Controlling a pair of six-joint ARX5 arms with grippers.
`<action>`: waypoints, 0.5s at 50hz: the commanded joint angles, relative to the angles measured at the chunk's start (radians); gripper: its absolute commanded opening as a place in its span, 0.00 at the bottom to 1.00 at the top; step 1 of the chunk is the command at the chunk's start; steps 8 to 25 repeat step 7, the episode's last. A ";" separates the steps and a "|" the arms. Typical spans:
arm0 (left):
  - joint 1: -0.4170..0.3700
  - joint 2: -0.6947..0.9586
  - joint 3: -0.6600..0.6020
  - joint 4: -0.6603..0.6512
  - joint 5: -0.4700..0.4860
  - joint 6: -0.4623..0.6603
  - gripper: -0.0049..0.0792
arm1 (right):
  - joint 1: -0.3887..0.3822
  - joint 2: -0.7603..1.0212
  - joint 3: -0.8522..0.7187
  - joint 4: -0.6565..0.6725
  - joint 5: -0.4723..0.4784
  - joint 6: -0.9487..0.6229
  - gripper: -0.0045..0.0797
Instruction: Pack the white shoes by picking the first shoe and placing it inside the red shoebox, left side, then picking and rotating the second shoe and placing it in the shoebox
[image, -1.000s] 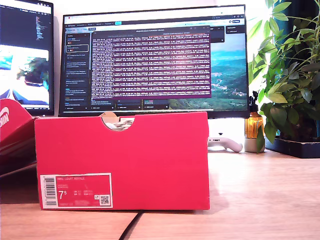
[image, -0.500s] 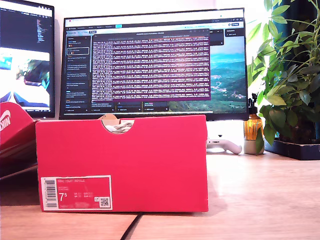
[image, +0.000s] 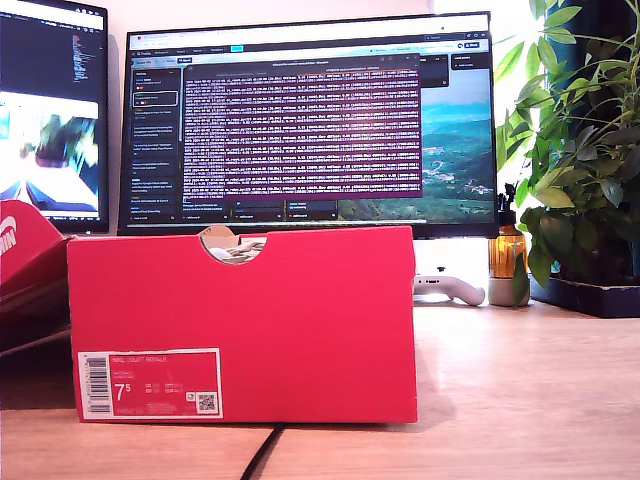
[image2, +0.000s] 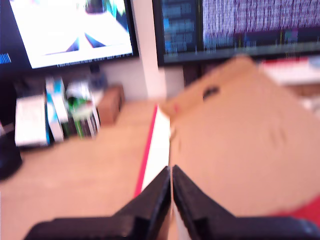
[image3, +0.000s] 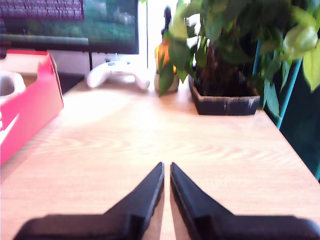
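The red shoebox (image: 245, 320) stands in the middle of the exterior view, its barcode label toward the camera. Something white (image: 232, 247) shows through the notch in its top edge; I cannot tell whether it is one of the white shoes. In the second wrist view a rounded white shape (image3: 7, 82) sits inside the shoebox (image3: 30, 110). My second gripper (image3: 166, 170) is shut over bare table beside the box. In the blurred first wrist view, my first gripper (image2: 171, 172) is shut right at the edge of the red lid (image2: 240, 140). Neither gripper shows in the exterior view.
The red lid (image: 25, 260) with a white logo leans at the exterior view's left. Two monitors (image: 310, 120) stand behind the box. A white game controller (image: 450, 288), an amber bottle (image: 508, 250) and a potted plant (image: 590, 150) sit at the exterior view's right. A black cable (image: 262, 452) runs under the box.
The whole exterior picture shifted down slightly and back up, box included. The picture on the monitor at the exterior view's left changed. Nothing was picked up or let go.
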 joint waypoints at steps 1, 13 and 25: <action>0.002 -0.008 -0.031 -0.023 -0.003 -0.003 0.04 | -0.001 -0.006 -0.012 0.010 0.000 0.003 0.04; 0.002 -0.008 -0.031 -0.031 -0.003 -0.003 0.04 | -0.001 -0.006 -0.012 0.010 0.000 0.003 0.04; 0.002 -0.008 -0.031 -0.031 -0.003 -0.003 0.04 | -0.001 -0.006 -0.012 0.010 0.000 0.003 0.04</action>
